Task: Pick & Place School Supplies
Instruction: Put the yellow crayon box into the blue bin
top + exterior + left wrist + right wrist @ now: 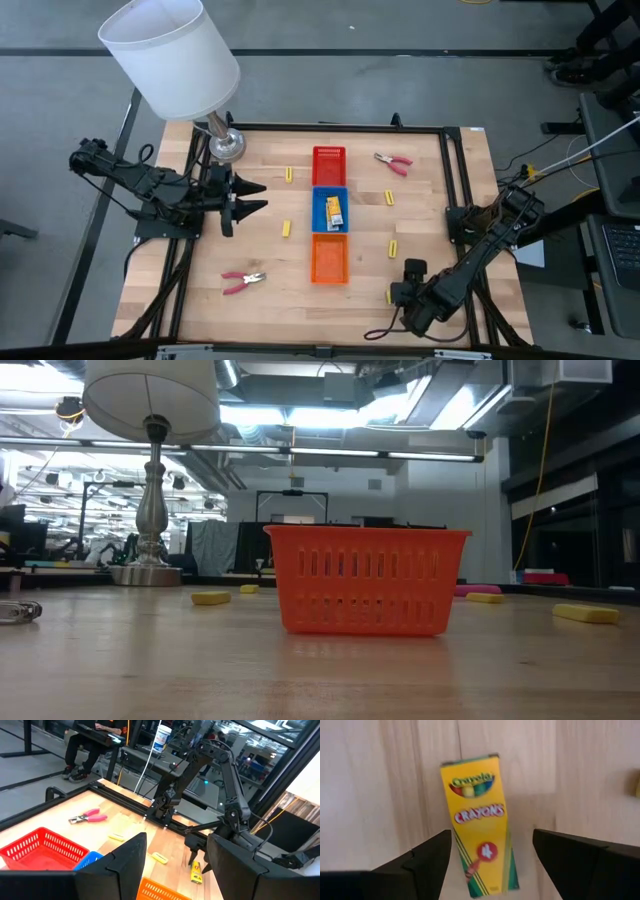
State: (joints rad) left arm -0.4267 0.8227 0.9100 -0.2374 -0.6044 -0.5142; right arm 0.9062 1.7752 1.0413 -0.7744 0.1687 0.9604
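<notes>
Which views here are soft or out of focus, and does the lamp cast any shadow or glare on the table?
Right wrist view: the crayon box is slightly blurred, though its print is legible. Low view: the near tabletop is soft, the orange tray sharp, with bright ceiling lights behind. High view: even light, with no clear shadow or glare from the lamp.
</notes>
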